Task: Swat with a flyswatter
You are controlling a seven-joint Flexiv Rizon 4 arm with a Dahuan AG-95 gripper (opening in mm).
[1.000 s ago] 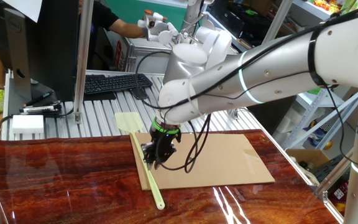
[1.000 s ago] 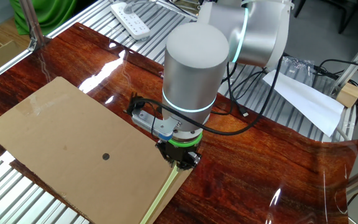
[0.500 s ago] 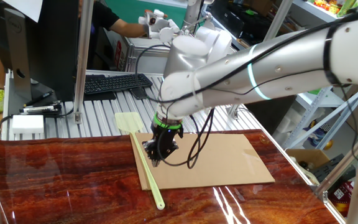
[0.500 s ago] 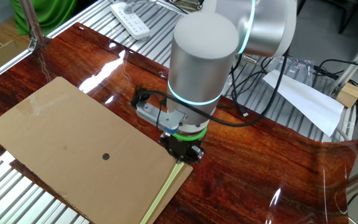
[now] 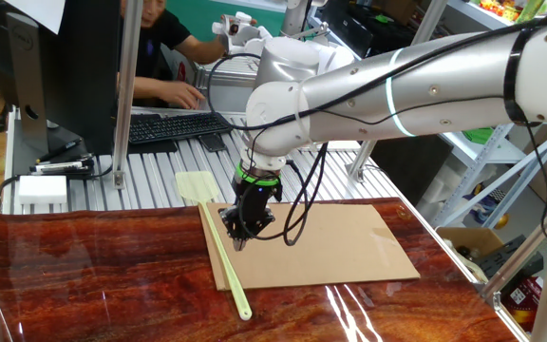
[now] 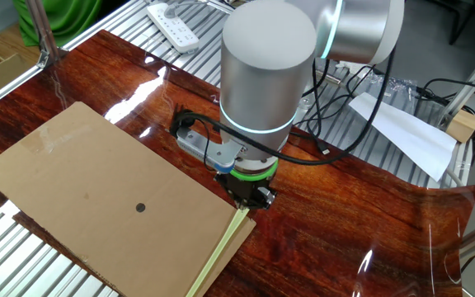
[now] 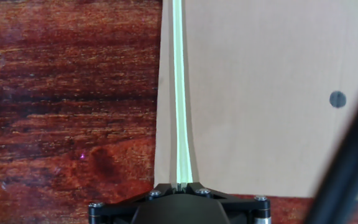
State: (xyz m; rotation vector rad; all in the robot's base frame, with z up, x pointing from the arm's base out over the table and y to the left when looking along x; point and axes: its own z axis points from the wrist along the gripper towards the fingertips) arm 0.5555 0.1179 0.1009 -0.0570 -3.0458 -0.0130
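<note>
Hand view, bottom centre: end effector (image 7: 179, 185) fully closed above flyswatter (image 7: 179, 93) handle; thin shaft runs straight up frame along left edge of cardboard sheet (image 7: 260, 87).

One fixed view: flyswatter (image 5: 218, 242) lies diagonally, handle tip lower centre over worktop (image 5: 84, 275), mesh head upper left on metal slats.

Handling judgement: light, thin plastic, likely flexes and whips; smooth handle may twist in pinch. Mid-handle hold leaves head far out.

Containers: open cardboard boxes off the worktop.

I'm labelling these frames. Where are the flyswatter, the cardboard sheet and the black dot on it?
flyswatter (image 5: 198, 185): one fixed view, on its flat mesh head.
cardboard sheet (image 6: 81, 165): the other fixed view, on its bare middle.
black dot (image 7: 337, 99): hand view, on the dot's centre.
</note>
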